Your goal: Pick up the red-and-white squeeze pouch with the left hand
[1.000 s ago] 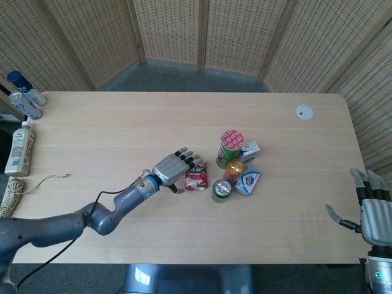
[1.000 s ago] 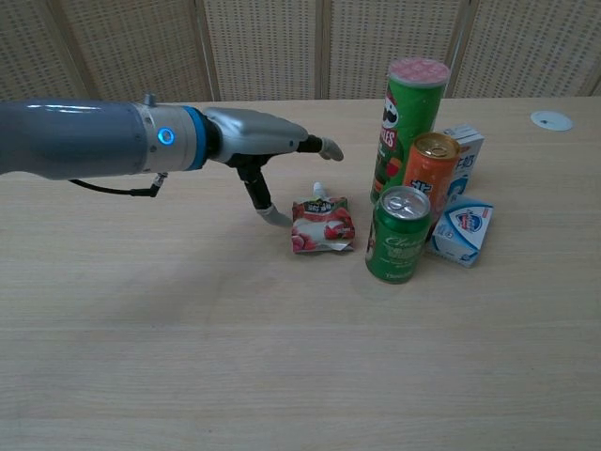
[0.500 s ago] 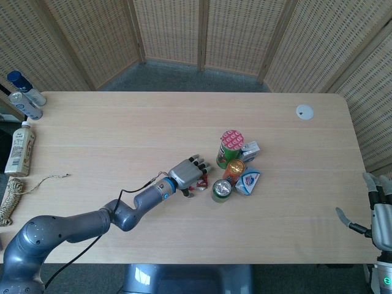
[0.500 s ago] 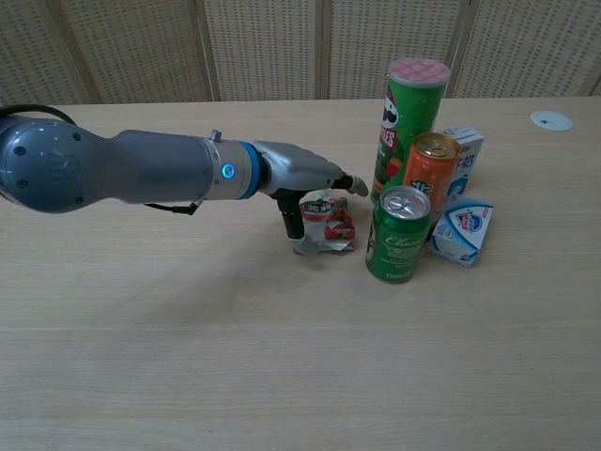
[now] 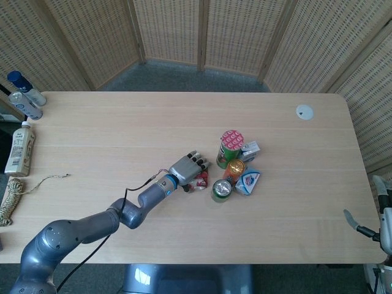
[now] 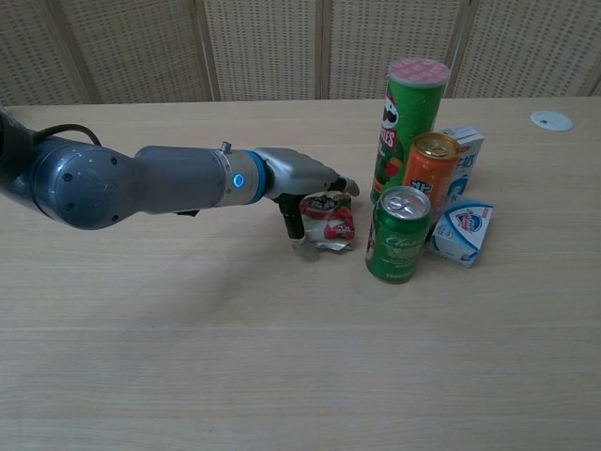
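Left hand [image 6: 299,180] lay over red-and-white squeeze pouch [image 6: 326,220], frame centre, on pale wooden surface [image 6: 188,319]; grasp unclear. Green can [image 6: 396,234] beside. Right hand [image 5: 383,211] lower right, fingers unclear.

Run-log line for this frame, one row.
phase: grasping | left hand: fingers over red-and-white squeeze pouch, lift not evident | pouch: on wooden table, beside green can | right hand: idle at edge

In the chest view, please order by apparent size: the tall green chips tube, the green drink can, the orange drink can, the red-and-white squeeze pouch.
1. Tall green chips tube
2. Green drink can, though nearest the camera
3. Orange drink can, partly hidden, so unsure
4. Red-and-white squeeze pouch, partly covered
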`<state>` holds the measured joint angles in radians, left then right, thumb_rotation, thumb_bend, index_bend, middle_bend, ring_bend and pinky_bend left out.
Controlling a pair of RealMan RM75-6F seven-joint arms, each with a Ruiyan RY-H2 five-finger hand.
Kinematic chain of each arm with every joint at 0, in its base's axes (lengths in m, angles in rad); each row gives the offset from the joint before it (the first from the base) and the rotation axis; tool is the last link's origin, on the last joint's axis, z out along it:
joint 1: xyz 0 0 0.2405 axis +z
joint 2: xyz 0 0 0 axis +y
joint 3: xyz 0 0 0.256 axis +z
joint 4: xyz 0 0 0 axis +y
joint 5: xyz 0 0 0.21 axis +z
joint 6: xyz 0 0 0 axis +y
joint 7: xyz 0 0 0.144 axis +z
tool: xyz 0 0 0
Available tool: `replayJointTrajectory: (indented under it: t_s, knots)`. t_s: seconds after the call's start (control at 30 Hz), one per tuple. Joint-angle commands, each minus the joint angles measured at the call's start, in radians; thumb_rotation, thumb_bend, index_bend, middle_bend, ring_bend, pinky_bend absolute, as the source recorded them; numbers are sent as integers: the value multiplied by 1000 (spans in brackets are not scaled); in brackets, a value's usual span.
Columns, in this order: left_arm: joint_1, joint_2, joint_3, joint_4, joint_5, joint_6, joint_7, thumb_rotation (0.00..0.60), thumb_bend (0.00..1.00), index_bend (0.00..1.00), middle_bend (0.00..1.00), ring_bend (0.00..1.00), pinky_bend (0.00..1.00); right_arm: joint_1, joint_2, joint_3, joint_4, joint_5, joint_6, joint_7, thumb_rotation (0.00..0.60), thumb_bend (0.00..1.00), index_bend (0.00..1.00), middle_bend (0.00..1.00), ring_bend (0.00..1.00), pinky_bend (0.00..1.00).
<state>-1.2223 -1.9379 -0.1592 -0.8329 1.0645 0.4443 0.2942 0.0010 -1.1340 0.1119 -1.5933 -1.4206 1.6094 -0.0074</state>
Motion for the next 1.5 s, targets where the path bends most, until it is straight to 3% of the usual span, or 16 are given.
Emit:
replayJointTrajectory:
  t_s: [0.03, 0.17, 0.23, 0.4, 0.63, 0.83, 1.03, 1.37, 1.5]
  knots:
    - [-7, -22, 0, 28, 2, -8, -7, 505, 268, 36, 0, 0, 0, 0, -1, 2, 0, -2, 1, 1, 260, 265, 0, 129, 0, 0]
    - [-6, -43, -4, 55, 8, 7, -12, 530, 269, 140, 36, 0, 0, -3, 0, 5, 1, -2, 2, 3, 262, 267, 0, 129, 0, 0]
    - [-4, -49, -3, 63, 8, 8, -12, 560, 271, 233, 109, 18, 14, -4, 0, 7, 1, -2, 3, 5, 262, 267, 0, 129, 0, 0]
    - [11, -61, -6, 72, 28, 48, -21, 600, 275, 419, 304, 257, 286, -8, -2, 9, 5, -7, 8, 12, 260, 266, 0, 129, 0, 0]
    - [34, -54, -15, 59, 43, 75, -47, 600, 284, 524, 443, 435, 509, -13, -5, 12, 7, -9, 12, 16, 261, 266, 0, 130, 0, 0]
    - [62, -5, -30, -10, 55, 120, -66, 600, 286, 532, 448, 450, 532, -16, -5, 14, 9, -14, 15, 21, 260, 267, 0, 129, 0, 0]
    - [109, 152, -68, -223, 54, 226, -46, 600, 285, 529, 448, 451, 530, -8, -19, 16, 27, -23, 7, 40, 259, 266, 0, 129, 0, 0]
    - [220, 546, -168, -758, -43, 462, 107, 600, 280, 520, 440, 447, 524, 10, -49, 15, 70, -66, 8, 81, 261, 266, 0, 129, 0, 0]
    - [252, 683, -217, -923, -103, 530, 144, 600, 277, 517, 433, 444, 523, 12, -65, 10, 85, -80, 11, 99, 259, 266, 0, 129, 0, 0]
